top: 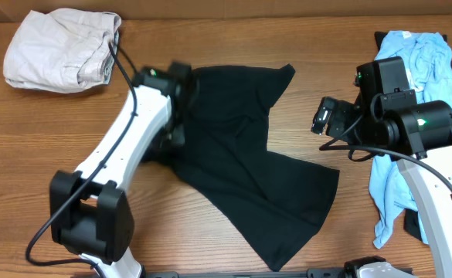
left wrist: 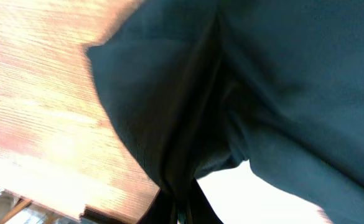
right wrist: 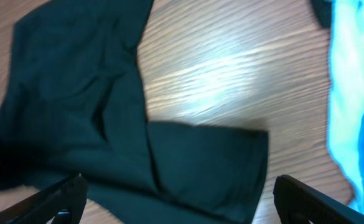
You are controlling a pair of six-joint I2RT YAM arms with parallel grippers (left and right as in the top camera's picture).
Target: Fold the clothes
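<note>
A black garment (top: pixel 241 154) lies spread over the middle of the wooden table, one leg reaching to the front right. My left gripper (top: pixel 175 127) is at its left edge, shut on a pinch of the black cloth (left wrist: pixel 188 155), which hangs lifted from the jaws (left wrist: pixel 182 211). My right gripper (top: pixel 322 116) is open and empty, hovering just right of the garment. Its two fingers (right wrist: pixel 182 202) frame the garment's leg (right wrist: pixel 200 168) below.
A stuffed white bag (top: pixel 59 50) lies at the back left. A light blue garment (top: pixel 411 100) lies crumpled along the right side, also in the right wrist view (right wrist: pixel 356 93). Bare wood (right wrist: pixel 231 74) shows between the black and blue clothes.
</note>
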